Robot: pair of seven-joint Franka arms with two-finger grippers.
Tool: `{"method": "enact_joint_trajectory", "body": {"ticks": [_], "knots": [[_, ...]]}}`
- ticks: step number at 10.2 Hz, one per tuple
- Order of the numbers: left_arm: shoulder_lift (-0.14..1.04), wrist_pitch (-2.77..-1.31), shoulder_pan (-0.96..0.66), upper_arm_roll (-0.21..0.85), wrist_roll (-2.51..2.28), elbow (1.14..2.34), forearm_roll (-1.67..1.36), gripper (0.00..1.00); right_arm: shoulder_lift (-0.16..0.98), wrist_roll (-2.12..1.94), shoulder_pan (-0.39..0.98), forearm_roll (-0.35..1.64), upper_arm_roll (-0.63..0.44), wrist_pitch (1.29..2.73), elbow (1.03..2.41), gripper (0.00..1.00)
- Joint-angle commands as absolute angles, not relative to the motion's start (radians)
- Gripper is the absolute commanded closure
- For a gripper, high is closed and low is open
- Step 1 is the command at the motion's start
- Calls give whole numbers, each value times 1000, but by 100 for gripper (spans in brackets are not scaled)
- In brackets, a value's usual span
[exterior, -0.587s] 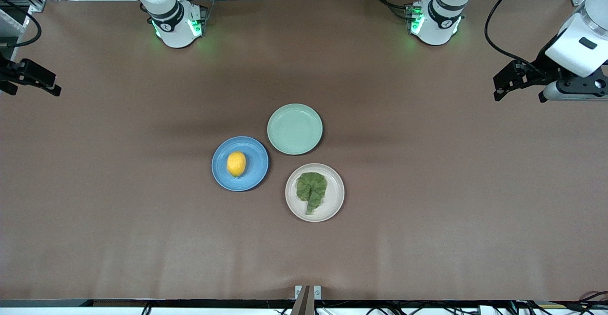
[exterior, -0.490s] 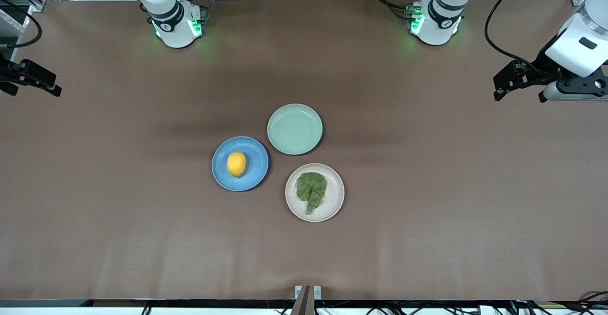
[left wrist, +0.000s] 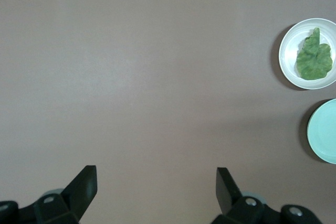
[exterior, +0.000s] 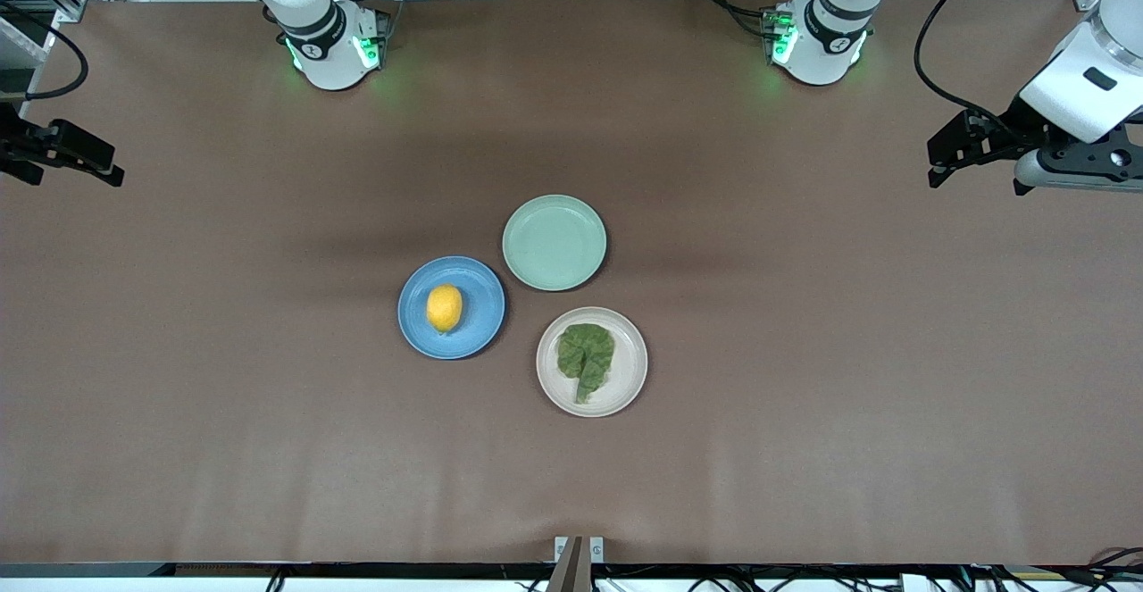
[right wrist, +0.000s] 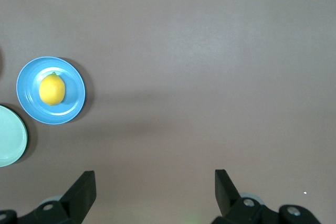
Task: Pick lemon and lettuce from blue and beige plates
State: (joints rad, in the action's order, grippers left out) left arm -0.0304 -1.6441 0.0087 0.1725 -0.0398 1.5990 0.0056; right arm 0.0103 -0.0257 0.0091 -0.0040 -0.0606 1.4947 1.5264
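The yellow lemon (exterior: 445,307) lies on the blue plate (exterior: 478,328) at the table's middle; both show in the right wrist view, lemon (right wrist: 52,89) on blue plate (right wrist: 74,103). The dark green lettuce (exterior: 586,356) lies on the beige plate (exterior: 629,378), nearer the front camera; it shows in the left wrist view (left wrist: 314,59) on its plate (left wrist: 289,51). My left gripper (exterior: 939,156) is open and empty, high over the left arm's end of the table (left wrist: 156,184). My right gripper (exterior: 103,168) is open and empty over the right arm's end (right wrist: 155,187).
An empty mint-green plate (exterior: 554,242) sits farther from the front camera, touching-close to the other two plates; its edge shows in both wrist views (left wrist: 324,132) (right wrist: 10,136). The brown table (exterior: 804,396) spreads wide around the plates.
The right gripper has shifted a little toward the table's middle. The plates, lemon and lettuce have not moved.
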Motion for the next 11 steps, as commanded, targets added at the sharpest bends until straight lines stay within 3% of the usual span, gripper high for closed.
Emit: {"method": "enact_joint_trajectory", "body": {"ticks": [1, 7, 11], "knots": [[32, -1626, 0, 178, -37, 1574, 18, 0, 49, 9, 47, 5, -66, 1489, 1497, 0], [224, -1670, -116, 186, -233, 1476, 9, 0, 118, 181, 170, 53, -63, 1583, 1552, 0], [388, -1889, -254, 184, -496, 1463, 15, 0, 256, 248, 248, 95, -61, 1667, 1554, 0]]}}
